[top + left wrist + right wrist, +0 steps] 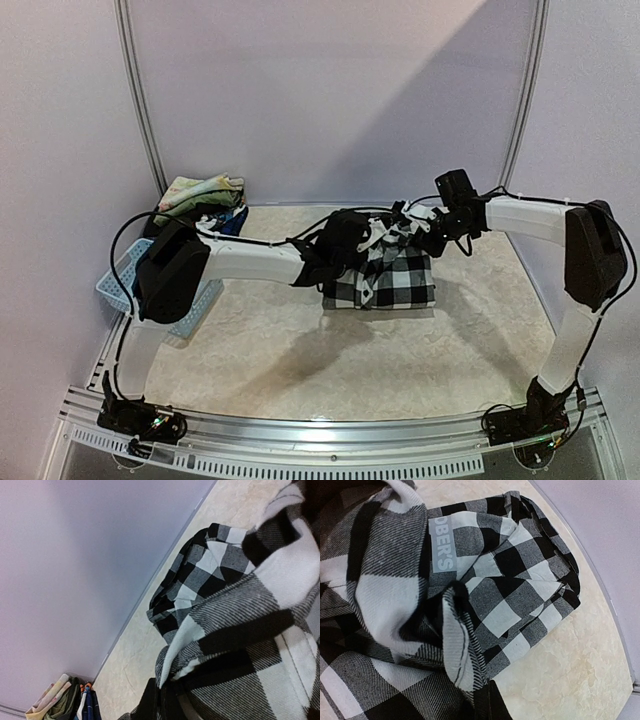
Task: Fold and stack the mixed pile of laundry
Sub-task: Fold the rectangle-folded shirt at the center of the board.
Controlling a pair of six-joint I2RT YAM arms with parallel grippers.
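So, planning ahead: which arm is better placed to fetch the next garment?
Left arm, probably: the pile lies in the far-left corner, its side; the right arm would cross the shirt.

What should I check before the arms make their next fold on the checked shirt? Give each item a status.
1. Left hand shut on checked shirt: ok.
2. Right hand shut on the shirt: ok.
3. Rest of the shirt resting on the table: ok.
4. Other garments apart from the shirt, far left by the basket: ok.
5. Sleeves tucked in: cannot tell.
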